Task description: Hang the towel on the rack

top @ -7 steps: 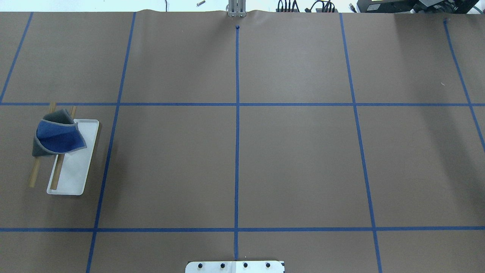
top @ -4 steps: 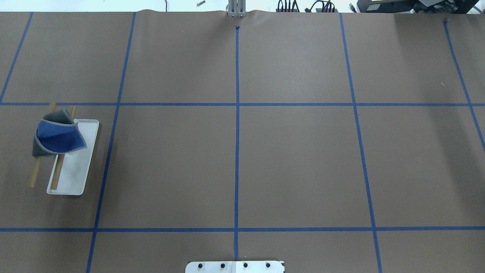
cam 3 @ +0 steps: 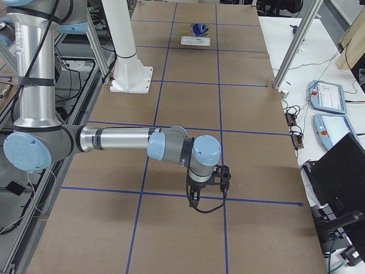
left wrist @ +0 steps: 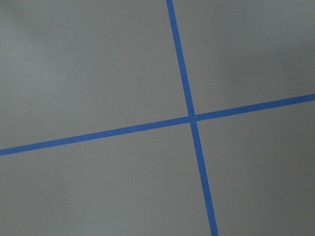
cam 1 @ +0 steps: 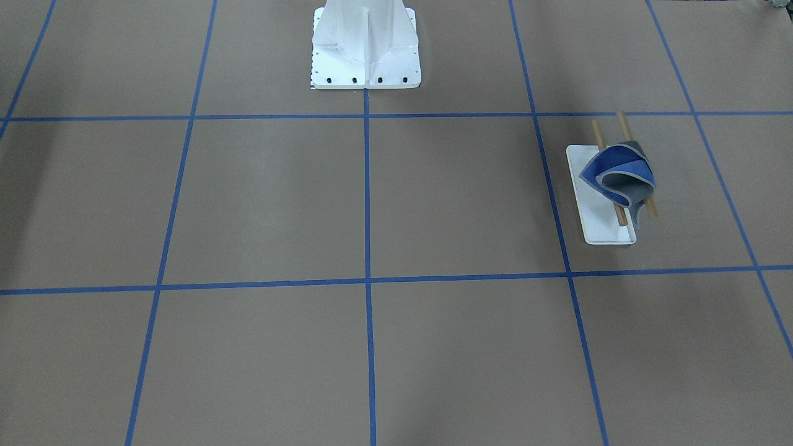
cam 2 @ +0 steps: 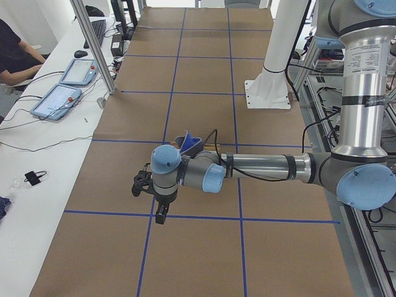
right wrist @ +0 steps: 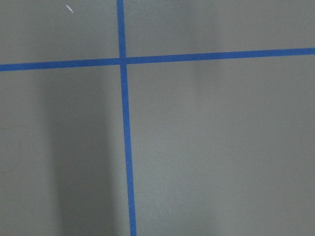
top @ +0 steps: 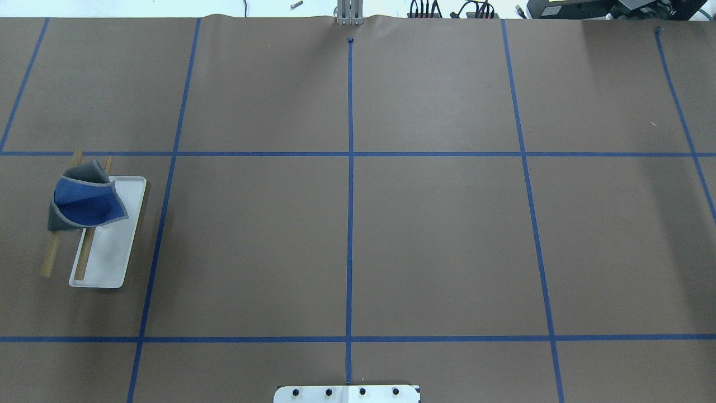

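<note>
The towel [top: 84, 201], blue on one side and grey on the other, hangs folded over the two tan rods [top: 51, 254] of the rack, whose white base [top: 109, 254] sits at the table's left. It also shows in the front view [cam 1: 619, 173] and, small, in both side views. My left gripper [cam 2: 159, 213] shows only in the left side view, high over the table and away from the rack. My right gripper [cam 3: 195, 201] shows only in the right side view, far from the rack. Both are open. Both wrist views show only brown paper and blue tape.
The brown table cover carries a grid of blue tape lines [top: 349, 224]. The white bolted pedestal [cam 1: 365, 43] stands at the robot's side. Tablets and cables lie on the white side bench [cam 2: 59, 99], where a seated person shows.
</note>
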Controlling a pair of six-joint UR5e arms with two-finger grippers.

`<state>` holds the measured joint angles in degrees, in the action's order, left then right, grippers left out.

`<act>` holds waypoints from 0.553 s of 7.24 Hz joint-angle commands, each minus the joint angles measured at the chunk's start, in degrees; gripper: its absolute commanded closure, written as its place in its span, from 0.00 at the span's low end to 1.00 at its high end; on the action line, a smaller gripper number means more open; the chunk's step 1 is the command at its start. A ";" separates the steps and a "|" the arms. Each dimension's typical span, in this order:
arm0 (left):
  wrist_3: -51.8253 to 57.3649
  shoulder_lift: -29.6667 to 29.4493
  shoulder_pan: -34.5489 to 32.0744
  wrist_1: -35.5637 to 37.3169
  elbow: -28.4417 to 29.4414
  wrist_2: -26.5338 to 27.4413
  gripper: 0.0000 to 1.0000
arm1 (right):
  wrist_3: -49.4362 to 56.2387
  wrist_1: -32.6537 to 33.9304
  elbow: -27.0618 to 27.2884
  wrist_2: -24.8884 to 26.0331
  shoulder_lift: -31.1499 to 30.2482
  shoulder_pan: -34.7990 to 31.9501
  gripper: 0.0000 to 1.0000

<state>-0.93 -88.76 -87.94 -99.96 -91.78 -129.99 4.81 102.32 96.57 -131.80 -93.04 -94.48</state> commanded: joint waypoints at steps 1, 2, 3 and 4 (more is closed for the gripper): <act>-0.21 -1.50 -0.04 2.57 -0.16 0.00 0.02 | -1.12 -2.63 -1.20 1.45 -0.39 0.00 0.00; -0.21 -1.50 -0.04 2.66 -0.24 0.00 0.02 | -1.12 -6.39 -3.21 1.46 -0.39 0.08 0.00; -0.21 -1.42 -0.04 2.66 -0.16 -0.09 0.02 | -1.12 -7.12 -3.93 1.46 -0.39 0.09 0.00; -0.21 -1.33 -0.04 2.66 -0.16 -0.18 0.02 | -1.12 -7.13 -4.02 1.37 -0.39 0.17 0.00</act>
<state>-1.14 -90.16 -87.98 -97.35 -91.95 -130.07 3.71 95.99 93.15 -130.39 -93.41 -94.38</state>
